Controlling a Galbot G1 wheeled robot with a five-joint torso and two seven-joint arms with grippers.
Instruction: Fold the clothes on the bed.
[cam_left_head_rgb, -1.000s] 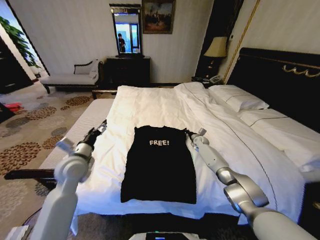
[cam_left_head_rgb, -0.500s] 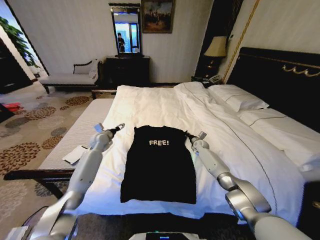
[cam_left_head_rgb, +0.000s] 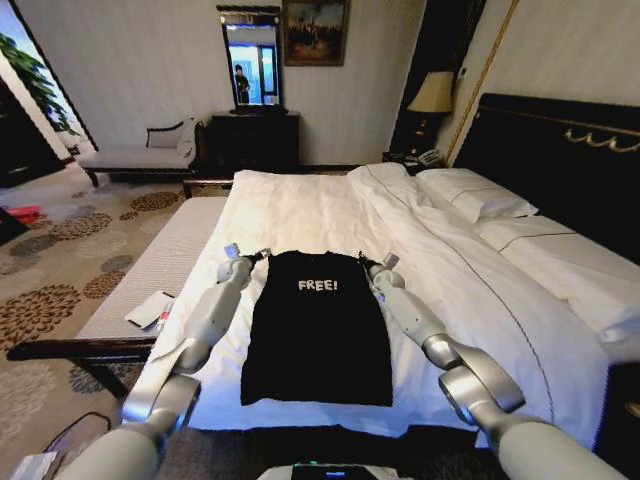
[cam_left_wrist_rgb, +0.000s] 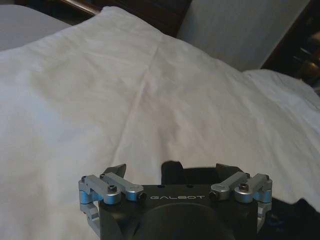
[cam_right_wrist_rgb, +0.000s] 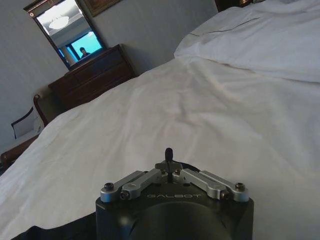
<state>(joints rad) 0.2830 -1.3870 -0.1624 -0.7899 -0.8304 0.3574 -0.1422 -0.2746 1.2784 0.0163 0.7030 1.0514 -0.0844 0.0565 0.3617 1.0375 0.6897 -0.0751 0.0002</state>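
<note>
The clothes, one black T-shirt (cam_left_head_rgb: 318, 330) with white "FREE!" lettering, lie flat near the foot of the white bed (cam_left_head_rgb: 300, 205). My left gripper (cam_left_head_rgb: 262, 254) is at the shirt's left shoulder. In the left wrist view this gripper (cam_left_wrist_rgb: 172, 172) is open, its fingers (cam_left_wrist_rgb: 116, 171) spread with a black edge of cloth (cam_left_wrist_rgb: 172, 167) between them. My right gripper (cam_left_head_rgb: 365, 262) is at the shirt's right shoulder. The right wrist view shows that gripper (cam_right_wrist_rgb: 169, 155) shut, low on the duvet at the shirt's corner, and black cloth (cam_right_wrist_rgb: 30, 232) trails beside the wrist.
A pale padded bench (cam_left_head_rgb: 150, 265) with a paper (cam_left_head_rgb: 150, 308) on it runs along the bed's left side. Pillows (cam_left_head_rgb: 475, 195) and the dark headboard (cam_left_head_rgb: 560, 150) are on the right. A dresser with mirror (cam_left_head_rgb: 255, 140), a chaise (cam_left_head_rgb: 140, 155) and a lamp (cam_left_head_rgb: 433, 95) stand along the far wall.
My left arm has swung in from the bed's left edge to the shirt's left shoulder. My right gripper has shifted slightly up the bed at the right shoulder.
</note>
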